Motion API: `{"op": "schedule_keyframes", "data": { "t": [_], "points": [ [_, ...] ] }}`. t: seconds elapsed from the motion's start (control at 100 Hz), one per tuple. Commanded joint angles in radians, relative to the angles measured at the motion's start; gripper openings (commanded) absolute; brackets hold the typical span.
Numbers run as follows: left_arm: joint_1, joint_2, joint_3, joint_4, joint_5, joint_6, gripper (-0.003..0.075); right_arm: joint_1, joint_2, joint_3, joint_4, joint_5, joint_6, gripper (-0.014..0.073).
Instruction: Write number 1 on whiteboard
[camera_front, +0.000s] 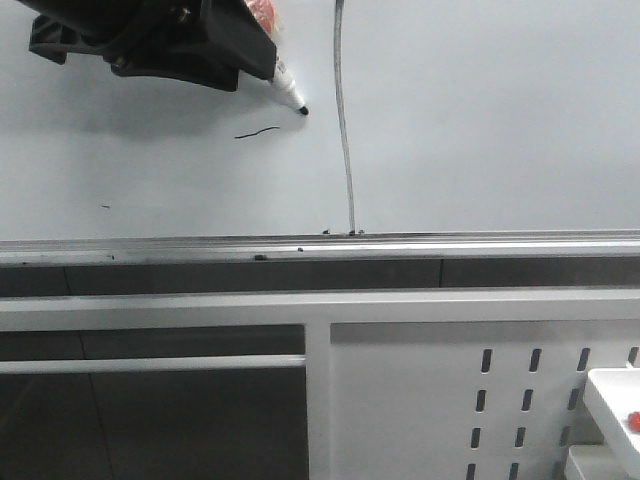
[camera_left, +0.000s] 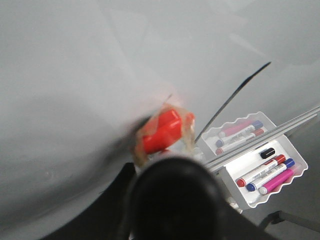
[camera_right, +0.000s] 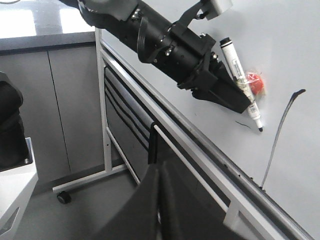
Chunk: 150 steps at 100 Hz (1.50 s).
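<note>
Whiteboard (camera_front: 480, 110): large pale grey-white board, upright, with a silver rail (camera_front: 320, 246) along its lower edge; it fills the upper half of the front view.

Wire: long thin grey wire in front of the board, slightly bowed, running from the top of the front view down to just above the rail, to the right of the marker tip. The number 1 is judged not yet drawn.

Stray mark (camera_front: 257, 131): short dark dash on the board, just below and left of the marker tip.

Marker (camera_front: 290, 90): white barrel, black tip pointed down and to the right, close to the board; whether the tip is touching cannot be told.

Left hand (camera_right: 235, 87): pressed together on the marker, with a red cap or fitting (camera_left: 161, 131) seen beside it in the left wrist view.

Right hand (camera_right: 159, 200): fingers pressed together, nothing held, kept low and well apart from the board.

Pen trays (camera_left: 265, 170): white trays holding spare markers, seen in the left wrist view and, in part, at the lower right of the front view.

Risks, as judged:
- A second stray line could be left if the tip is dragged across the board while the arm is withdrawn.
- The wire could be knocked if the arm is swept rightward into it.
- The marker could be twisted in the grip if it is pressed harder against the board.
</note>
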Motion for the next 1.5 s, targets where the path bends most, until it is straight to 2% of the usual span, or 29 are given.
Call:
{"op": "schedule_keyframes", "data": {
  "t": [0.0, 0.2, 0.45, 0.67, 1.04, 1.49],
  "points": [
    [0.014, -0.035, -0.045, -0.005, -0.147, -0.008, 0.0256, -0.006, -0.001, -0.024, 0.018, -0.075, 0.003, -0.0049],
    [0.014, -0.035, -0.045, -0.003, -0.152, -0.008, 0.0330, -0.006, -0.001, -0.024, 0.018, -0.075, 0.003, -0.0049],
    [0.014, -0.035, -0.045, -0.003, -0.162, -0.008, 0.0348, -0.006, -0.001, -0.024, 0.020, -0.075, 0.003, -0.0049],
    [0.014, -0.037, -0.045, -0.003, -0.148, -0.008, 0.0492, -0.006, -0.001, -0.024, 0.025, -0.073, 0.003, -0.0049],
    [0.014, -0.128, 0.017, 0.026, -0.096, -0.008, 0.0495, -0.006, -0.001, -0.024, 0.025, -0.073, 0.003, -0.0049],
    [0.014, -0.389, 0.187, 0.029, -0.065, -0.008, 0.0492, -0.006, -0.014, -0.024, 0.026, -0.075, 0.003, -0.0050]
  ]
}}
